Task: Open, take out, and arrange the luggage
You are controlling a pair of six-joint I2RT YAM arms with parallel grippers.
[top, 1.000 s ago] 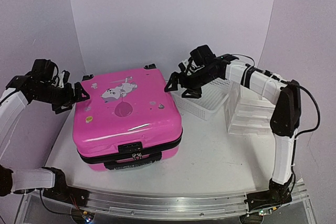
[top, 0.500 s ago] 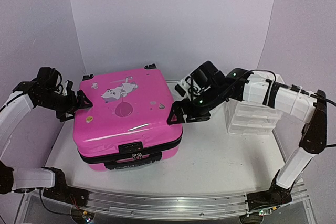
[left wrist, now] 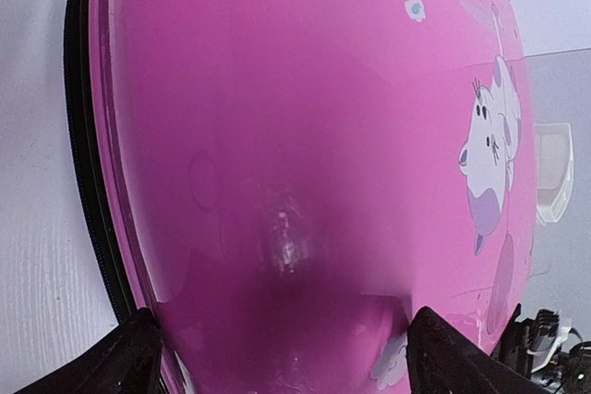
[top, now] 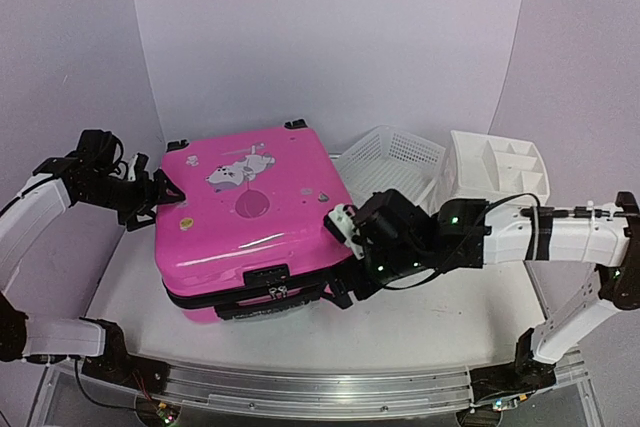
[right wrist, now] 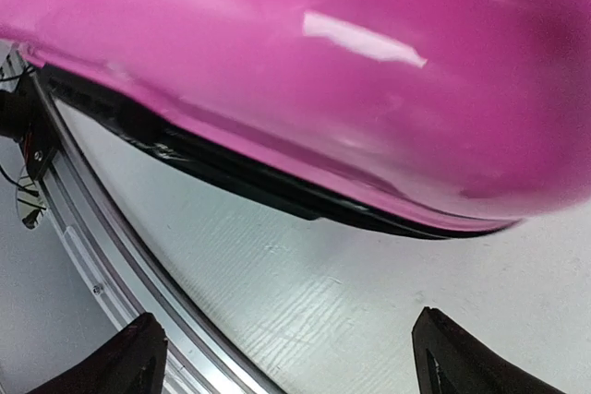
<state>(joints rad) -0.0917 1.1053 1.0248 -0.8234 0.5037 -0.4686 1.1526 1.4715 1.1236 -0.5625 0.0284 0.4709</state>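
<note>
The hot-pink luggage [top: 250, 222] lies flat and closed on the table, with its black zipper trim and front latch facing me. My left gripper [top: 165, 193] is open, its jaws spread wide against the luggage's left side; the pink shell [left wrist: 295, 136] fills the left wrist view between the fingertips [left wrist: 129, 362]. My right gripper [top: 338, 259] is open and empty, low at the luggage's front right corner. The right wrist view shows the shell and zipper trim [right wrist: 277, 173] above bare table, just beyond the fingertips [right wrist: 462, 357].
A white mesh basket [top: 392, 162] stands behind the right arm, close to the luggage's back right corner. A white drawer organizer [top: 497, 169] stands to its right. The table's metal front rail [right wrist: 83, 228] runs just in front of the right gripper.
The right arm swung from the basket down to the luggage's front right corner. The luggage slid and turned slightly to the right, and the left gripper followed it.
</note>
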